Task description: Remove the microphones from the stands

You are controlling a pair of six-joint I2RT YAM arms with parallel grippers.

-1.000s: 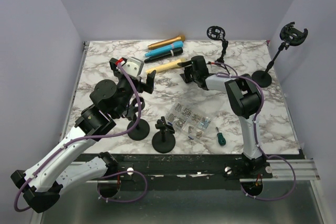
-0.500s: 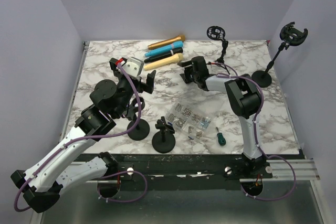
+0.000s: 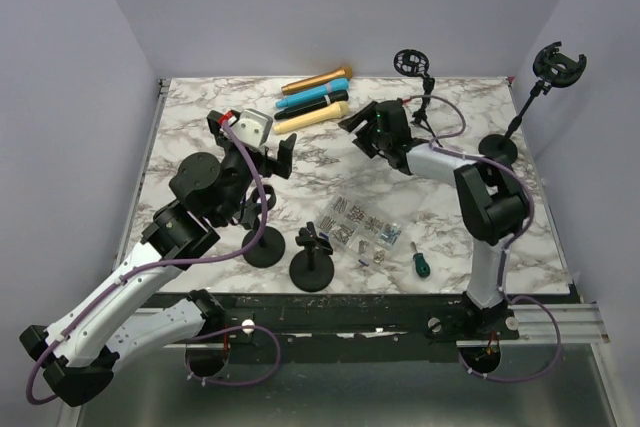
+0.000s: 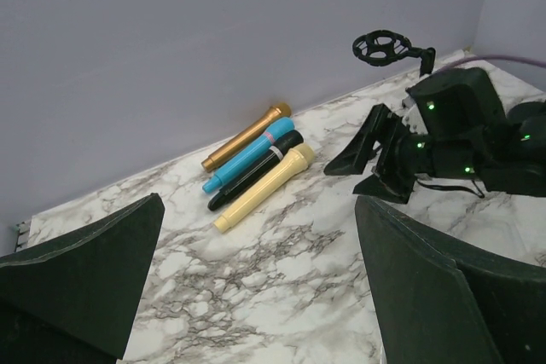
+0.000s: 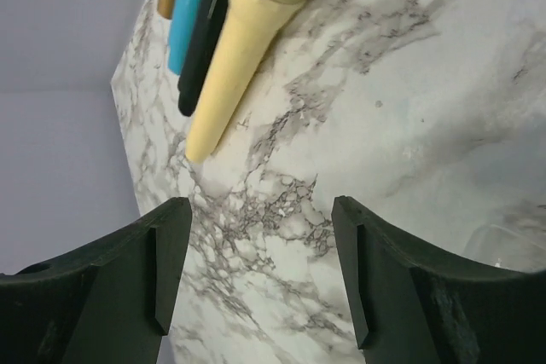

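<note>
"Where's the cream microphone (image 5: 243, 40)?"

"Lying flat on the marble surface (image 3: 200, 117) near the far wall, right beside the black microphone (image 4: 256, 170)."

"And the right end effector (image 5: 260, 210)?"

"Released, fingers spread and grasping nothing. It's near the mic's grille end, not touching it."

"The left end effector (image 4: 258, 206)?"

"Also spread wide with nothing in it, well back from the microphones and facing them."

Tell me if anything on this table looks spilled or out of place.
Small screws sit sorted in a clear compartment tray in the middle of the table, next to a green-handled screwdriver; nothing looks spilled. The four microphones lie tidy, side by side, at the far edge.
</note>
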